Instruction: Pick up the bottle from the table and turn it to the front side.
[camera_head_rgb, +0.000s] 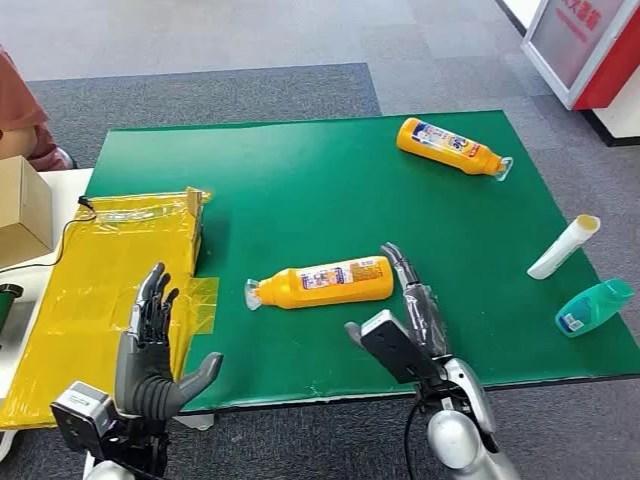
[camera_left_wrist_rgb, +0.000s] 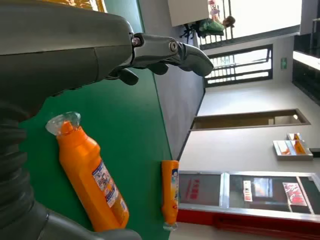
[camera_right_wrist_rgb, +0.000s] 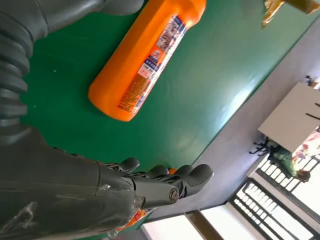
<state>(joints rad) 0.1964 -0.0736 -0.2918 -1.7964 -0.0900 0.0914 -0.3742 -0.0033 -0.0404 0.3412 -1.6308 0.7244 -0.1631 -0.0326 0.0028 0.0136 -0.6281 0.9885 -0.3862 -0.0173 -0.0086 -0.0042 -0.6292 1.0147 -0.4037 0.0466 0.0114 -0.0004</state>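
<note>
A second orange bottle (camera_head_rgb: 450, 146) lies at the green mat's (camera_head_rgb: 317, 180) far right. A white tube (camera_head_rgb: 563, 247) and teal bottle (camera_head_rgb: 594, 306) lie near its right edge. Yellow plastic (camera_head_rgb: 98, 280), perhaps a bag, overlaps its left edge, beside a cardboard box (camera_head_rgb: 23, 208).

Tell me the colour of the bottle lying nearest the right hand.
Orange bottle with a clear cap; head view shows it best.

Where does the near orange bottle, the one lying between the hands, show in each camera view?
Head view: near orange bottle lies on its side mid-table, clear cap toward the left hand.
Left wrist view: it lies at the lower left, cap nearest the hand.
Right wrist view: its base and label sit at upper middle.
Shared landmark: the green mat.
</note>
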